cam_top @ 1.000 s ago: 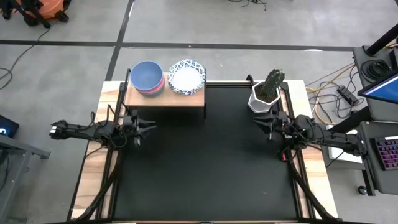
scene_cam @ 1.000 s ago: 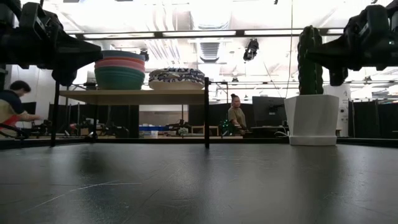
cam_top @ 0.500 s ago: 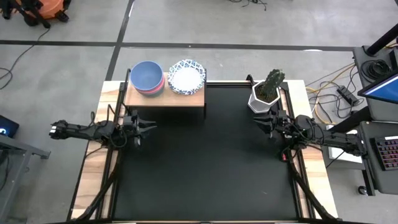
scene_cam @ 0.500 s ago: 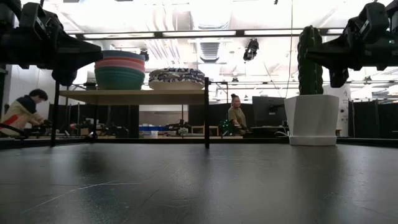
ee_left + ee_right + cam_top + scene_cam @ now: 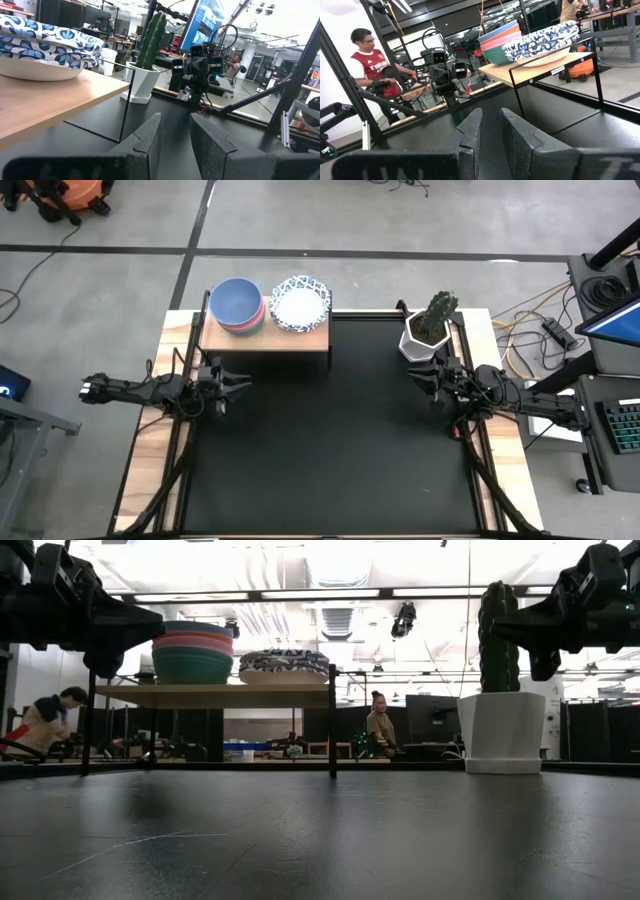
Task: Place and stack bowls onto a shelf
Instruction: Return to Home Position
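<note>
High view: finds left gripper (image 5: 240,383) and right gripper (image 5: 418,377) narrowly parted, empty, at table (image 5: 330,440) edges; bowls (image 5: 299,305) stacked on far shelf (image 5: 265,338).

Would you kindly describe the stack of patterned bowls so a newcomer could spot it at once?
A low wooden-topped shelf stands at the black table's far edge. Of its two stacks, take the one nearer the cactus: white bowls with blue-patterned rims, whereas its neighbour is plain-coloured, blue on top.

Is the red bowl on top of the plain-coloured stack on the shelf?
No, in the high view the blue bowl lies topmost there, beside the patterned bowls on the shelf.
</note>
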